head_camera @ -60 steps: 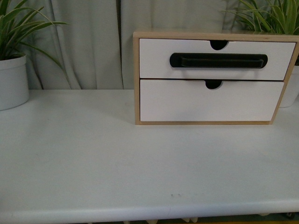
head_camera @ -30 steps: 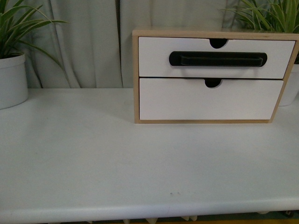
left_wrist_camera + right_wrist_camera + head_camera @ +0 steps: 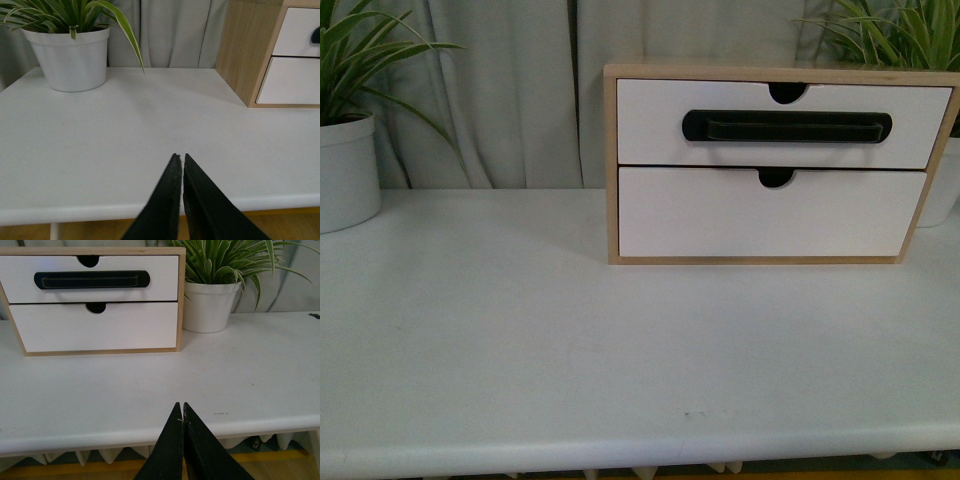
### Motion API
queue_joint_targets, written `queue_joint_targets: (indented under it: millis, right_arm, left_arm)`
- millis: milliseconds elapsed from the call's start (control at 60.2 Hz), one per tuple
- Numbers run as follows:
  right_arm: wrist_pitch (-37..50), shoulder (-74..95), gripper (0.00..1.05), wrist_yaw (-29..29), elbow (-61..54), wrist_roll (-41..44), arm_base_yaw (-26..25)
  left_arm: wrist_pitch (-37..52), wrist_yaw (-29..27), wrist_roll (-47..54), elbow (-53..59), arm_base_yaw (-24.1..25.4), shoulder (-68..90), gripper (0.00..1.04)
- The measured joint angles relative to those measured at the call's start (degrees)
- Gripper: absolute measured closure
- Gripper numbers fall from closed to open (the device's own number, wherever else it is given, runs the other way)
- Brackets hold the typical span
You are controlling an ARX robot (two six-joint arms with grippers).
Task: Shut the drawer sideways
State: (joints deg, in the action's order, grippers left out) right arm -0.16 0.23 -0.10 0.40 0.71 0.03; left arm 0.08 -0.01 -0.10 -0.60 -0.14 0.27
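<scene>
The drawer (image 3: 650,125) is the upper one in a light-wood frame (image 3: 611,165) at the back right of the white table. It has a white front, a long black bar handle (image 3: 787,127) and a half-round notch in its top edge. Its front sits about flush with the frame. It also shows in the right wrist view (image 3: 160,277) and partly in the left wrist view (image 3: 302,32). My left gripper (image 3: 180,156) and right gripper (image 3: 181,405) are both shut and empty, near the table's front edge, far from the drawer. Neither arm shows in the front view.
A plain white lower drawer front (image 3: 760,215) without a handle sits under it. A white potted plant (image 3: 345,170) stands at the back left, another (image 3: 210,305) right of the frame. The table's front edge (image 3: 640,445) is near. Grey curtains hang behind.
The whole front view has shifted very slightly. The drawer unit and plants stand as before.
</scene>
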Motion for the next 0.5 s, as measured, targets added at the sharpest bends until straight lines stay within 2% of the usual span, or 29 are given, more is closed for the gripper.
queue_joint_targets:
  millis: [33,349,399,465,498]
  right_arm:
    - [0.0,0.0,1.03,0.0,0.0,0.0,0.0]
    - [0.0,0.0,0.48,0.0,0.0,0.0,0.0]
    - [0.0,0.0,0.38,0.0,0.0,0.0,0.0]
    - [0.0,0.0,0.20,0.0,0.0,0.0,0.0]
    - [0.0,0.0,0.13,0.0,0.0,0.0,0.0]
  left_arm:
    - [0.0,0.0,0.0,0.0,0.0,0.0,0.90]
    - [0.0,0.0,0.0,0.0,0.0,0.0,0.35]
    - [0.0,0.0,0.0,0.0,0.0,0.0,0.26]
    - [0.0,0.0,0.0,0.0,0.0,0.0,0.08]
    - [0.0,0.0,0.0,0.0,0.0,0.0,0.05]
